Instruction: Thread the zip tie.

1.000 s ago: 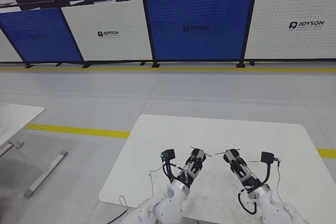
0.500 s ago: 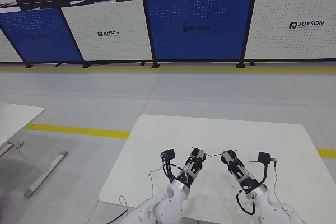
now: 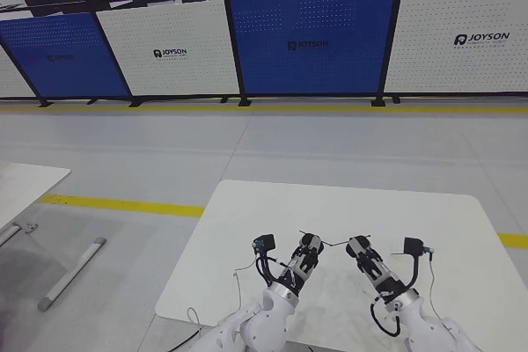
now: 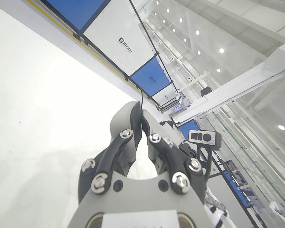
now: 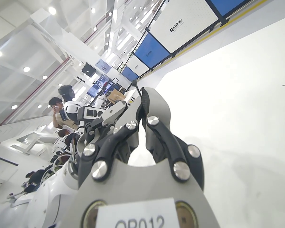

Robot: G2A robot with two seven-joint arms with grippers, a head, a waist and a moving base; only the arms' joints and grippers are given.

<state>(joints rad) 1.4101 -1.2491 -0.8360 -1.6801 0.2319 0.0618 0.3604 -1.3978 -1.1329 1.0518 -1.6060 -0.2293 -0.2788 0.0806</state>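
Two thin black zip ties meet in the small gap between my two grippers above the white table (image 3: 352,202). My left gripper (image 3: 311,243) is shut on one of them; in the left wrist view a short black strip of the zip tie (image 4: 141,94) sticks out past the closed left gripper (image 4: 141,112). My right gripper (image 3: 358,244) is shut on the other one; in the right wrist view the zip tie (image 5: 136,87) pokes out of the right gripper (image 5: 141,105) with a small blocky tip. Both grippers face each other near the table's front edge.
The tabletop is bare white around and beyond the arms. A second white table (image 3: 18,189) stands off to the left across the floor. Blue and white partition panels (image 3: 308,44) line the far side behind a yellow floor line.
My right gripper has shifted slightly left toward the left gripper, narrowing the gap between them. The left arm has stayed put.
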